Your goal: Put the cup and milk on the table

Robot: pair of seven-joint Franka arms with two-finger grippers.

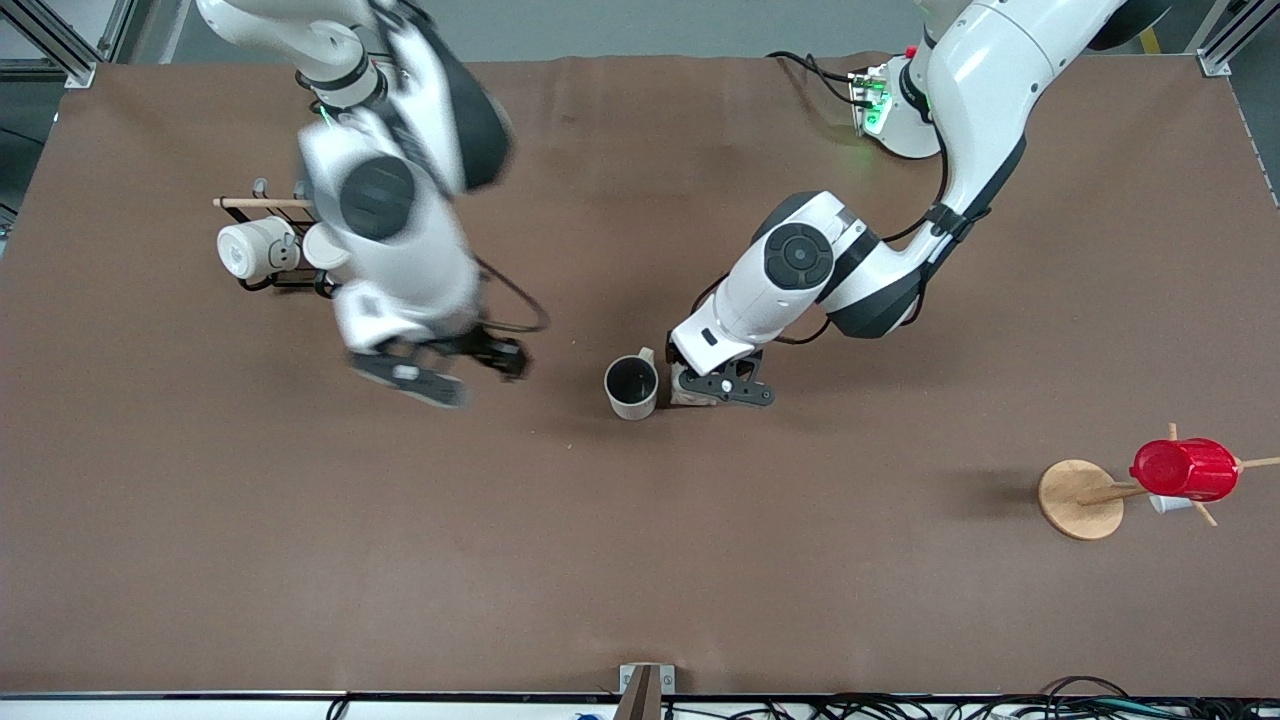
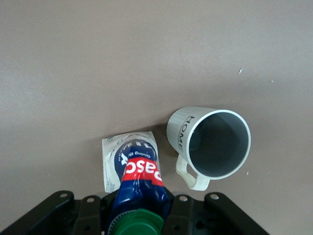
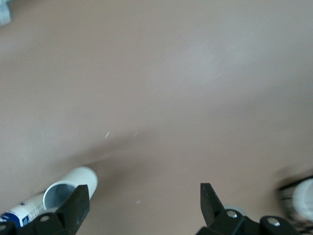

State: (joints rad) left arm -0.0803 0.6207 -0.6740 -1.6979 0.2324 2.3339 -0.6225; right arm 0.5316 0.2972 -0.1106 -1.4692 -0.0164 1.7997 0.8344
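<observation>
The cup (image 1: 632, 387) stands upright on the table (image 1: 640, 560) near its middle, its dark inside facing up and its handle turned toward the milk. In the left wrist view the cup (image 2: 210, 144) shows the lettering "HOME" on its side.

The milk (image 1: 686, 392) stands just beside the cup, toward the left arm's end of the table; whether the two touch cannot be told. In the left wrist view the milk (image 2: 133, 178) shows its blue top, red logo and green cap.

The left gripper (image 1: 722, 388) is down at the milk, its jaws clamped on the carton's top, which reaches up between the black fingers (image 2: 88, 213).

The right gripper (image 1: 440, 365) hangs over bare table, away from the cup toward the right arm's end. Its jaws stand wide apart with nothing between them, as the right wrist view shows (image 3: 142, 203); that view also catches the cup (image 3: 71, 186) farther off.

A rack with two white mugs (image 1: 262, 245) stands well away from the cup at the right arm's end. A wooden stand with a red cup (image 1: 1185, 468) sits at the left arm's end, nearer the front camera than the cup.
</observation>
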